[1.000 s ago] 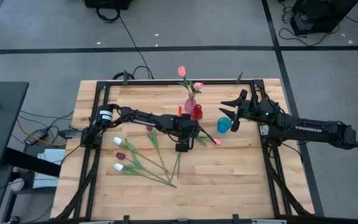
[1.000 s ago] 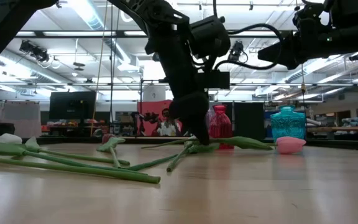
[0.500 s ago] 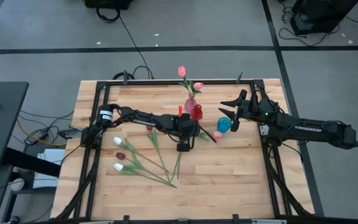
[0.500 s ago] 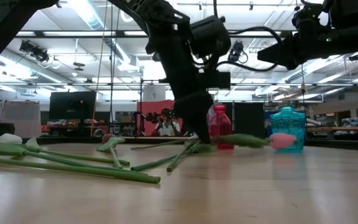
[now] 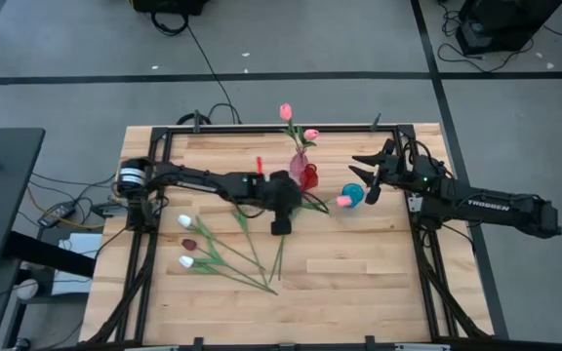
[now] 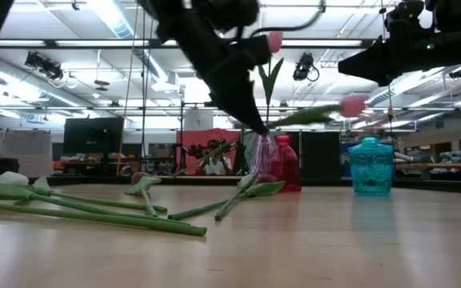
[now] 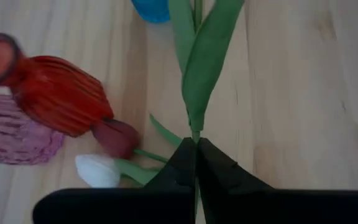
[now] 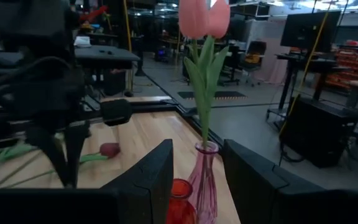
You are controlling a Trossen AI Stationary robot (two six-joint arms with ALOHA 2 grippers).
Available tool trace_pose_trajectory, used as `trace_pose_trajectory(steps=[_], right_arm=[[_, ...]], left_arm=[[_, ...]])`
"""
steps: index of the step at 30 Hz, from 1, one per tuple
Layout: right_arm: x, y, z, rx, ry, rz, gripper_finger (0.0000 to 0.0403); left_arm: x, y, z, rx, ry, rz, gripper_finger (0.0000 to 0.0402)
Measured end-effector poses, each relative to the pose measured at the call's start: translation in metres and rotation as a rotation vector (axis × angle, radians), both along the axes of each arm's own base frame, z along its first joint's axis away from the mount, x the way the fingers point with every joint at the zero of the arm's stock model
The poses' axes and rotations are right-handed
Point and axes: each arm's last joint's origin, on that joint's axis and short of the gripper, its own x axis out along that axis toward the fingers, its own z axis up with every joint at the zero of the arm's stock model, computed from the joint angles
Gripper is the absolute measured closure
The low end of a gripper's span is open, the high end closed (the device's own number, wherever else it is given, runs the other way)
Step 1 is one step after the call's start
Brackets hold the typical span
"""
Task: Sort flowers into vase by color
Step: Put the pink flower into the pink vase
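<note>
Lifted off the surface (image 5: 359, 263) now: pink tulip (image 5: 343, 200).
Left fingers (image 7: 194, 163) pinch its stem, head toward blue vase (image 5: 352, 195); right fingers (image 5: 364, 174) spread, empty.

My two arms are dark, slim and jointed. The left arm (image 5: 203, 181) has a white-and-black ring at its base, left of centre. The right arm (image 5: 486, 206), at right, carries white lettering along its link and thin black cables near its tool (image 5: 371, 174).
</note>
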Motion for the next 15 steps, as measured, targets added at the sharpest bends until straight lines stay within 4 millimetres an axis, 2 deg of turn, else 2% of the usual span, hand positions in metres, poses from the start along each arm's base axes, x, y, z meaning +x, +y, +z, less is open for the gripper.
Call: trace_pose_trajectory(steps=[8,15], right_arm=[[0.001,0.001,-0.002,0.026,0.009,0.020,0.0252],[0.003,0.001,-0.003,0.040,0.014,0.030,0.0252]], left_arm=[[-0.046,0.010,0.000,0.013,-0.333,0.079,0.0395],[-0.068,0.009,0.000,0.089,-0.622,0.082,0.0395]])
